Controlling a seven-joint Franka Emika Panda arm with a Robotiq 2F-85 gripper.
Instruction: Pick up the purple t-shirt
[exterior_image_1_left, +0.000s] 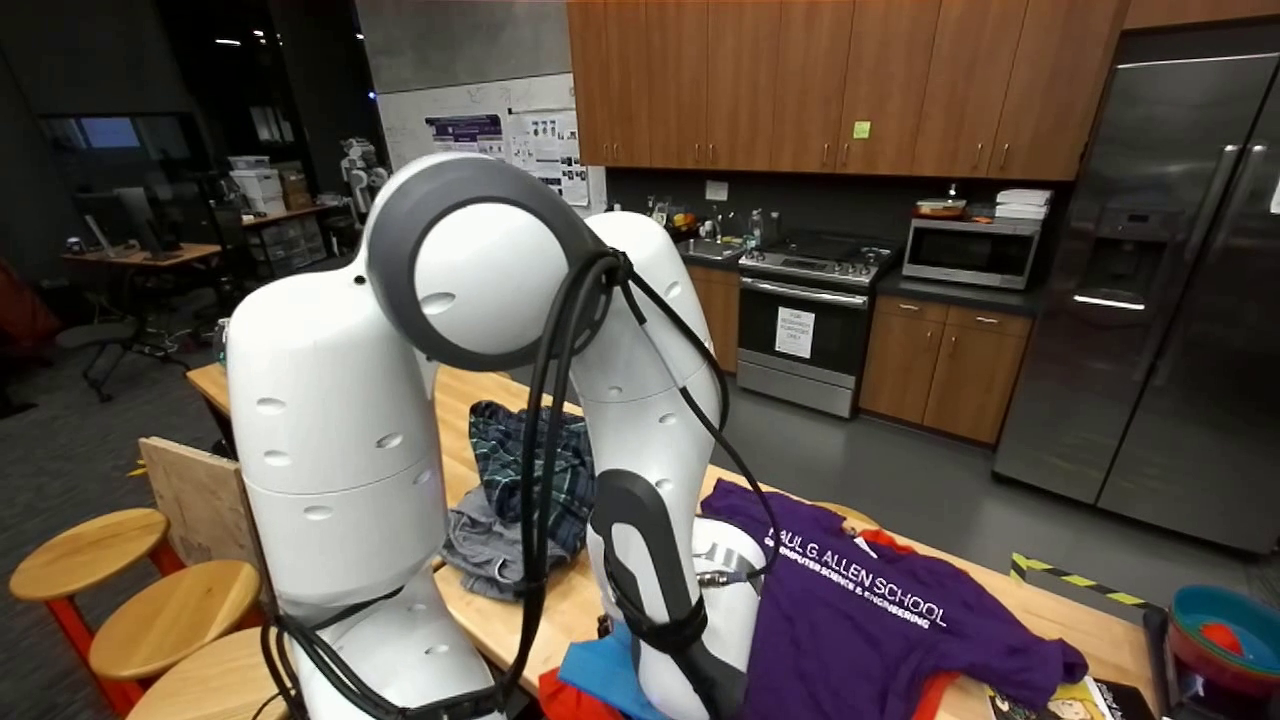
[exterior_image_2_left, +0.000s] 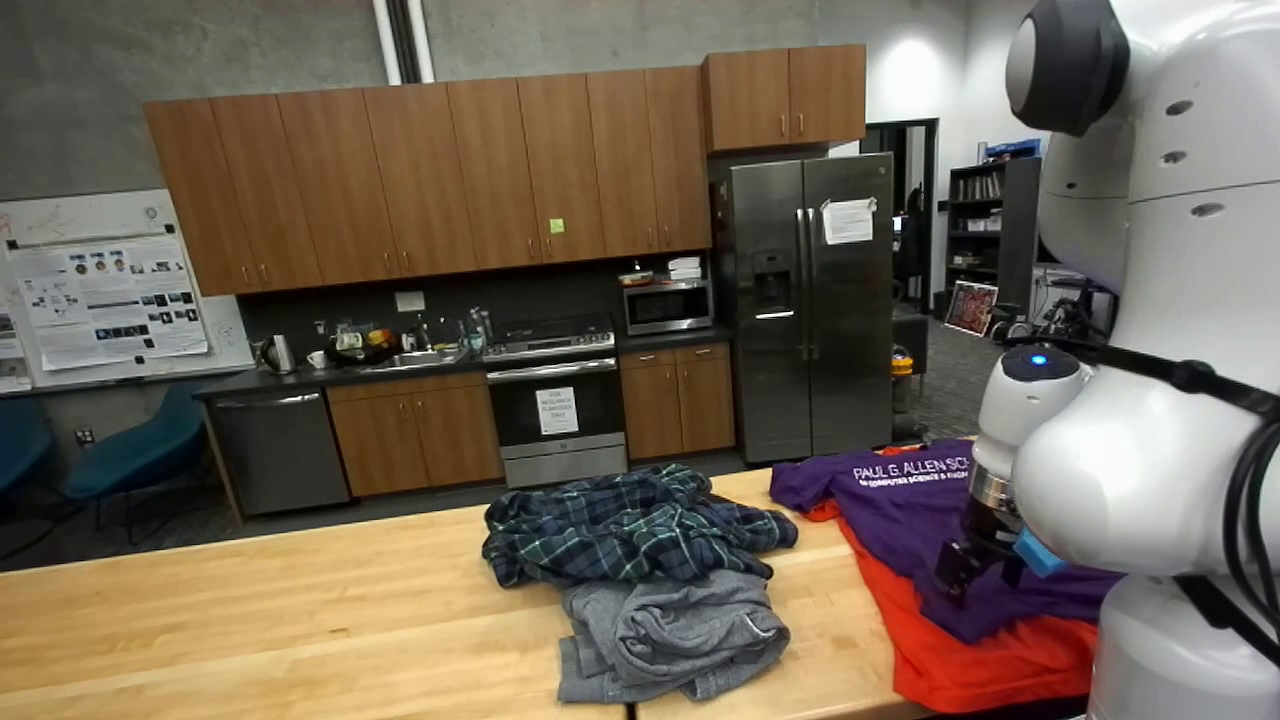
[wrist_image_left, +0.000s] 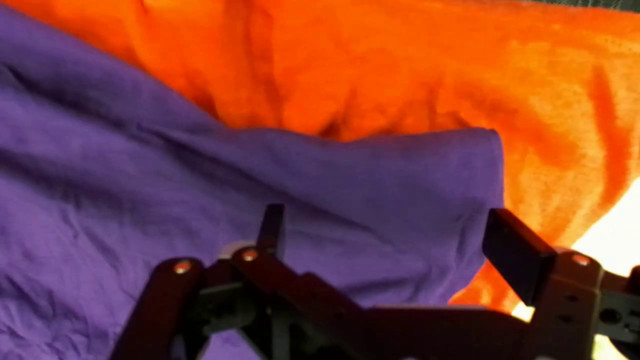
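The end effector (wrist_image_left: 385, 231) points down, jaws wide apart.

2 exterior views face cabinets (exterior_image_2_left: 430, 178).

Wrist view: purple t-shirt (wrist_image_left: 175, 200) blurry, lower right blown out. Hotspot on wall (exterior_image_2_left: 912, 70), upper right, in an exterior view.

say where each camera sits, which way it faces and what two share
Exterior view: close to the arm, which looms large, looking past it toward the stove.
Exterior view: at the table, facing the wall cabinets; arm and gripper show at the right.
Wrist view: on the arm's end, aimed down at the purple t-shirt; of the arm, only the gripper shows.
Both exterior views share the arm, stove, plaid garment and purple t-shirt.
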